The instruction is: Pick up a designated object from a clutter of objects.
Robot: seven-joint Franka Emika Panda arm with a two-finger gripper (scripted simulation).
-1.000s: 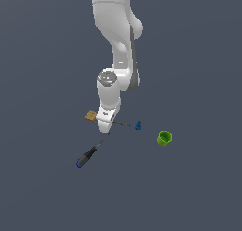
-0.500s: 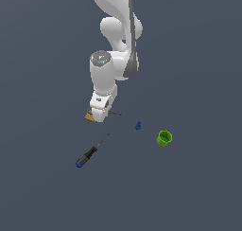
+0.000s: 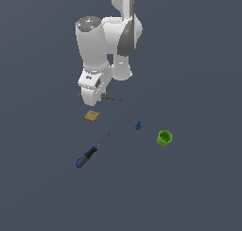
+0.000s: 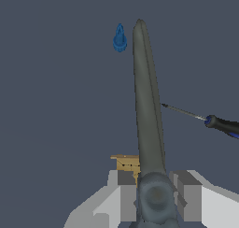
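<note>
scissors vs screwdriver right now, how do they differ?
The grey-bladed scissors sit clamped in the gripper, off the floor; the black-and-blue-handled screwdriver lies loose on the floor. The scissors show broad grey blades, the screwdriver a thin shaft with a dark handle. Both are long and slender.

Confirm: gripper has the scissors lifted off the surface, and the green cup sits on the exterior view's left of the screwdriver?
Not quite. The gripper does hold the scissors lifted, but the green cup sits on the exterior view's right of the screwdriver, not its left. The exterior view shows it.
</note>
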